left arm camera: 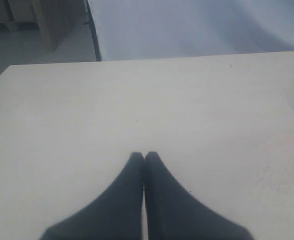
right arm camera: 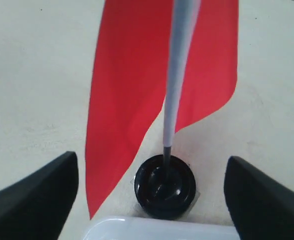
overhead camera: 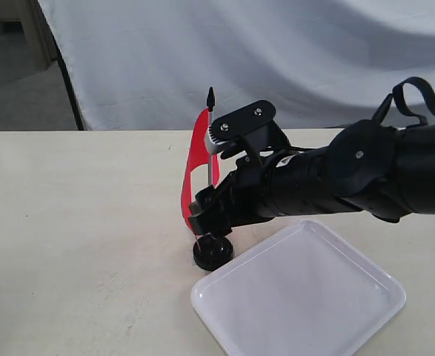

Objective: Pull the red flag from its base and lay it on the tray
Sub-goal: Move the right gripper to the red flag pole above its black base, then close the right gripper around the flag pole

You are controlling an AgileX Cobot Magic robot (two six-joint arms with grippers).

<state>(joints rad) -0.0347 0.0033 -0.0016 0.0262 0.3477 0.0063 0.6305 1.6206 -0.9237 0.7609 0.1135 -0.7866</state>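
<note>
The red flag (overhead camera: 196, 159) stands upright in the round black base (overhead camera: 213, 252), just off the white tray's (overhead camera: 299, 297) far-left edge. My right gripper (overhead camera: 204, 210) reaches in from the right at the lower pole, just above the base. In the right wrist view this gripper (right arm camera: 152, 195) is open, its fingers (right arm camera: 41, 195) wide apart on either side of the pole (right arm camera: 179, 75), touching nothing. Red cloth (right arm camera: 131, 90) hangs beside the pole, the base (right arm camera: 165, 187) sits below it, and the tray's rim (right arm camera: 162, 230) shows. My left gripper (left arm camera: 144, 157) is shut, empty, over bare table.
A pale beige table (overhead camera: 76, 222) carries everything. A white cloth backdrop (overhead camera: 276, 52) hangs behind its far edge. The left arm does not show in the exterior view. The right arm (overhead camera: 365, 174) stretches over the table above the tray's far side.
</note>
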